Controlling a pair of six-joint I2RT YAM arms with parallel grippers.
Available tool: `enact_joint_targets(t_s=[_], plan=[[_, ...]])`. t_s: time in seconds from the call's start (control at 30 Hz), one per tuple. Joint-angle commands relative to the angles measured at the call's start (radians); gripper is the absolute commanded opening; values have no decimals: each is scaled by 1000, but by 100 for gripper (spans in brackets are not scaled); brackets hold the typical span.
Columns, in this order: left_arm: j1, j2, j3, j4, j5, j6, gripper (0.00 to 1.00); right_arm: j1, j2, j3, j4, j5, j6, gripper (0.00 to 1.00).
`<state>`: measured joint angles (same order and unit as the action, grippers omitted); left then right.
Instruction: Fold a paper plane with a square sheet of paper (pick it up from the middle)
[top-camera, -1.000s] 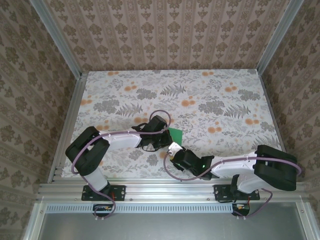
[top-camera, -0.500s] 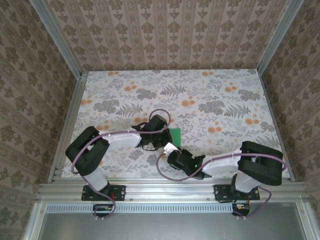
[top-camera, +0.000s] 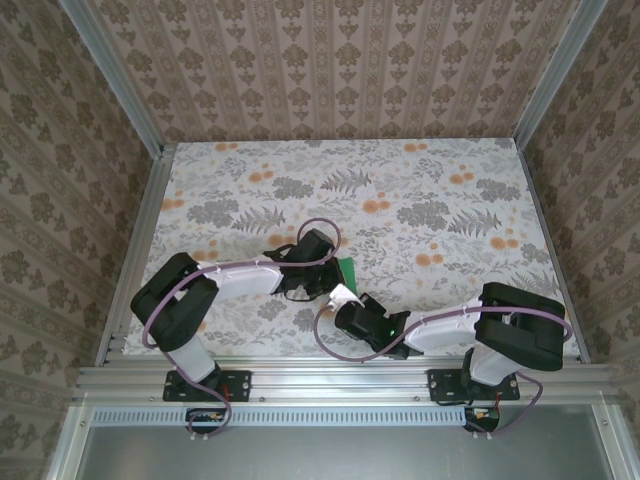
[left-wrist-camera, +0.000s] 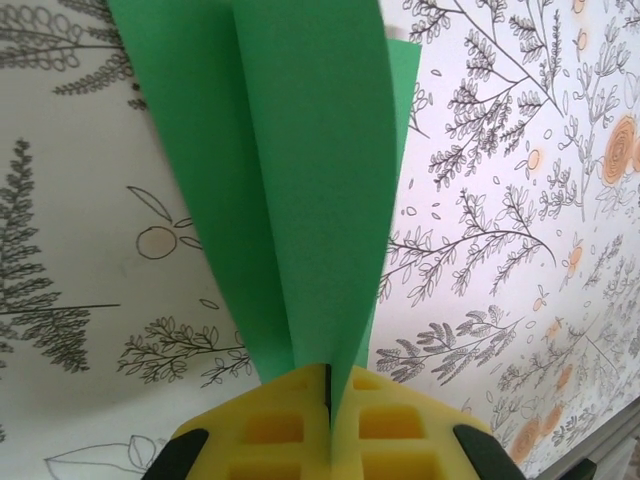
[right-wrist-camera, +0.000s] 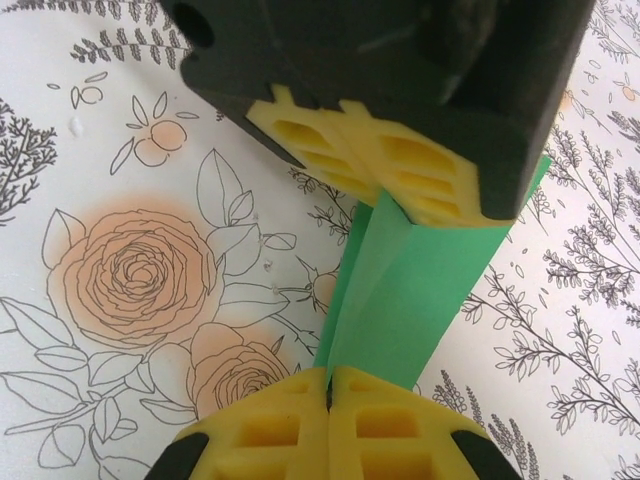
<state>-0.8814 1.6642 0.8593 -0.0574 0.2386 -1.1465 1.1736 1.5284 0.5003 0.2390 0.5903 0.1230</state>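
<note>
Okay, table (top-camera: 450, 190) first: the floral top has lots of bare room ahead of both hands toward the far wall (top-camera: 340, 60), and also out to the right gripper's right. The near rail (top-camera: 340, 372) runs close behind the right gripper, so there is little room to pull back that way.

The right arm (top-camera: 450, 325) has swung in leftward over the last second, elbow tucked tighter and wrist pushed toward the left arm (top-camera: 240, 275), which has not moved.

The right gripper (top-camera: 343, 295) was part open a second ago. Now its yellow pads are pressed together on the near end of the square sheet of paper (top-camera: 348, 268), and the right wrist view shows the green edge pinched at the seam (right-wrist-camera: 328, 378).

The left gripper (left-wrist-camera: 328, 375) is clamped on the opposite end, facing the right gripper head-on and very near it (right-wrist-camera: 365, 170).

The paper (left-wrist-camera: 310, 180) sits between the two hands, fanning out ahead of the left pads in long folded flaps. I cannot tell whether it is touching the table.

Judgement: with both ends pinned, a crease can be pulled or pressed. It is not a finished dart yet. The hands are crowded, so any spreading should go sideways or forward.
</note>
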Motion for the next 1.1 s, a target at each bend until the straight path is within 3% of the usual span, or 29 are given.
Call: enact_joint_targets(t_s=[0.0,0.2,0.33,0.7,1.07], plan=[[-3,-65,7,-78,-32,14,15,-22,-21,-29,19,-25,89,0],[22,-161,-42,-129,-97,13,47,-78,-31,-68,94,-196,180,0],[47,-229,-83,-140,-120,10,57,-126,-30,-103,183,-310,233,0],[64,-291,-103,-142,-135,35,56,-325,-38,-187,362,-600,475,0],[61,-247,-83,-105,-81,61,40,-428,43,-225,486,-714,689,0]])
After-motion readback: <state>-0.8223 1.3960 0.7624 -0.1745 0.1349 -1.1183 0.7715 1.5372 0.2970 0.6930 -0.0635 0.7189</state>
